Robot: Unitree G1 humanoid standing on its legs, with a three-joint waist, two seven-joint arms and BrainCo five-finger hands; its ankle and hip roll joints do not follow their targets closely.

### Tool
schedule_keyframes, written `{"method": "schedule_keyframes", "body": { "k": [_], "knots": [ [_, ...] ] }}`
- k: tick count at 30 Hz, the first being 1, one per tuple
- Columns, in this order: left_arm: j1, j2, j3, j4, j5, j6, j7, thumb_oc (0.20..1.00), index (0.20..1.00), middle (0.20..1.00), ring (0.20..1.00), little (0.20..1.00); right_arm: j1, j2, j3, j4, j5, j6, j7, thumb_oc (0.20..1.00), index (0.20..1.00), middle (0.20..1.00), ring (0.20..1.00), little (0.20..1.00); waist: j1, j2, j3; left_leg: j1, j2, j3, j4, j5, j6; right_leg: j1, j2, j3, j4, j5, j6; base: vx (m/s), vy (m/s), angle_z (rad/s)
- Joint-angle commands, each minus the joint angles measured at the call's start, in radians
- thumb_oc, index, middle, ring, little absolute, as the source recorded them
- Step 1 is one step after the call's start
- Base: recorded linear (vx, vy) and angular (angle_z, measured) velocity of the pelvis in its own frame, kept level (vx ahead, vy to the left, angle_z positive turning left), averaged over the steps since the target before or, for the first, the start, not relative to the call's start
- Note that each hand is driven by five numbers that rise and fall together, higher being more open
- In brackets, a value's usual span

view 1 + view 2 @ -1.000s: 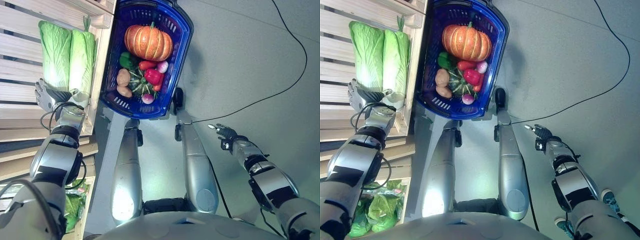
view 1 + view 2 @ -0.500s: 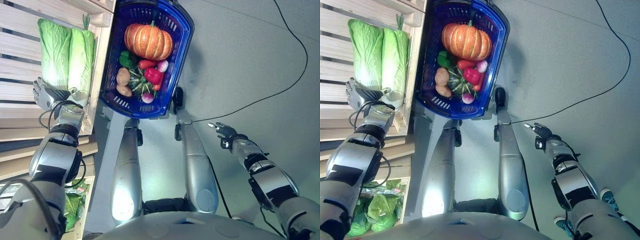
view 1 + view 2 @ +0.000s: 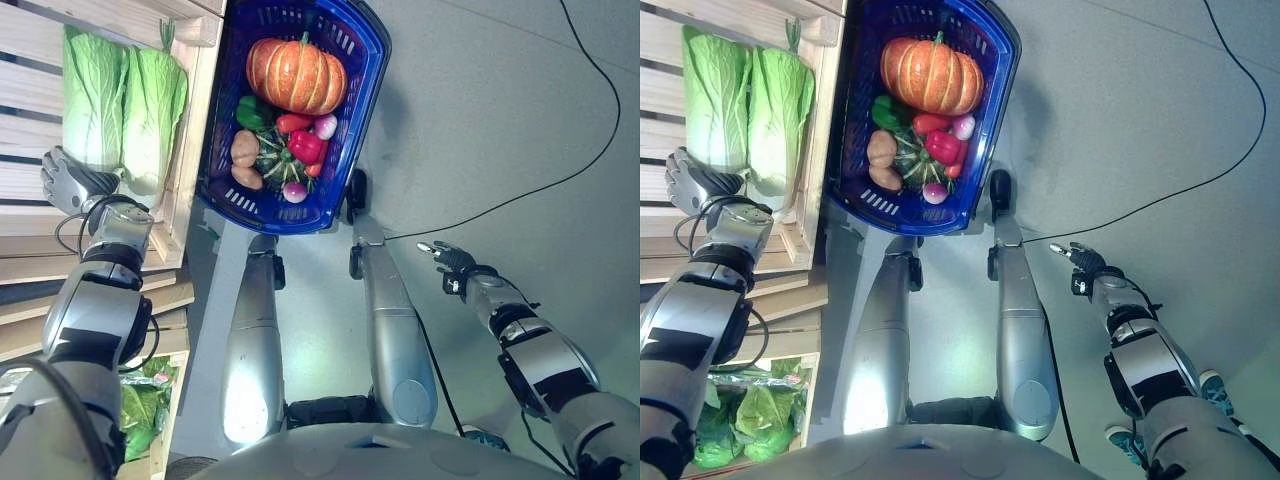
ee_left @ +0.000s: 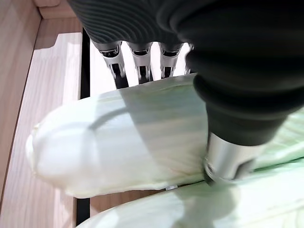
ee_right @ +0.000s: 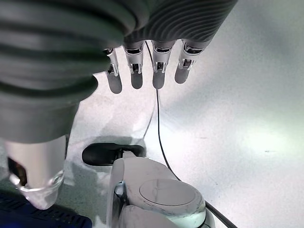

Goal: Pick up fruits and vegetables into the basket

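Slatted wooden shelf (image 3: 25,215): left hand (image 3: 62,180) clasping napa cabbage (image 4: 118,142) (stem end); right hand (image 3: 447,262) relaxed, empty; blue basket (image 3: 365,60) alongside.

You see a smooth grey floor (image 3: 480,120) over most of the scene — it is bright, with soft glare in places. On the robot's left stands a shelf of pale wooden slats (image 3: 30,215), with dark gaps between the boards. Lower on this shelf a second level (image 3: 800,370) shows — its raised wooden edge is light too.
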Motion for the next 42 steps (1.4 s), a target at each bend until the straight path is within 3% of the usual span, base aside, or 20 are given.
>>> {"method": "schedule_keyframes", "body": {
  "k": [1,2,20,29,33,36,42],
  "knots": [
    [0.038,0.021,0.012,0.037,0.024,0.010,-0.031,0.366,0.366,0.366,0.366,0.366,0.068,-0.054,0.024,0.000,0.022,-0.001,0.003,1.000,1.000,1.000,1.000,1.000,0.021,0.004,-0.032,-0.011,-0.038,0.016,-0.072,0.054,0.019,0.027,0.067,-0.046,0.076,-0.135,-0.017,0.00,0.000,0.00],
    [0.037,0.021,0.008,0.038,0.028,0.007,-0.037,0.200,0.200,0.200,0.200,0.200,0.067,-0.055,0.025,0.000,0.022,0.001,0.004,1.000,1.000,1.000,1.000,1.000,0.020,0.003,-0.032,-0.012,-0.038,0.015,-0.073,0.054,0.019,0.026,0.067,-0.046,0.076,-0.135,-0.016,0.00,0.000,0.00],
    [0.039,0.007,-0.050,0.021,0.005,-0.118,-0.269,0.200,0.200,0.200,0.200,0.200,0.056,-0.077,0.018,-0.007,0.008,0.005,0.018,1.000,1.000,1.000,1.000,1.000,0.012,0.013,-0.032,-0.020,-0.041,0.024,-0.083,0.061,0.020,0.011,0.066,-0.045,0.068,-0.124,-0.012,0.00,0.000,0.00],
    [0.045,0.004,-0.039,0.025,-0.084,-0.164,-0.313,0.200,0.200,0.200,0.200,0.200,0.059,-0.080,0.015,-0.004,0.002,-0.001,0.023,1.000,1.000,1.000,1.000,1.000,0.010,0.019,-0.032,-0.012,-0.042,0.025,-0.091,0.065,0.021,0.016,0.067,-0.044,0.067,-0.125,-0.013,0.00,0.000,0.00],
    [0.055,-0.001,-0.007,0.015,-0.173,-0.228,-0.315,0.200,0.200,0.200,0.200,0.200,0.061,-0.079,0.014,-0.007,0.011,-0.001,0.022,1.000,1.000,1.000,1.000,1.000,0.011,0.022,-0.032,-0.005,-0.044,0.023,-0.093,0.066,0.022,0.023,0.068,-0.043,0.069,-0.129,-0.014,0.00,-0.010,0.00],
    [0.070,-0.009,0.039,-0.005,-0.282,-0.337,-0.308,0.200,0.200,0.200,0.200,0.200,0.065,-0.074,0.002,-0.005,0.024,-0.011,0.021,1.000,1.000,1.000,1.000,1.000,0.014,0.026,-0.032,0.005,-0.046,0.020,-0.090,0.061,0.022,0.030,0.065,-0.044,0.074,-0.133,-0.013,0.00,-0.052,0.01],
    [0.125,-0.027,0.134,-0.081,-0.402,-0.484,-0.296,0.200,0.200,0.200,0.200,0.200,0.075,-0.060,-0.028,-0.011,0.050,-0.031,-0.001,1.000,1.000,1.000,1.000,1.000,0.025,0.033,-0.032,0.032,-0.051,0.015,-0.091,0.054,0.023,0.060,0.062,-0.049,0.069,-0.141,-0.013,0.00,-0.054,0.01]
  ]
}}
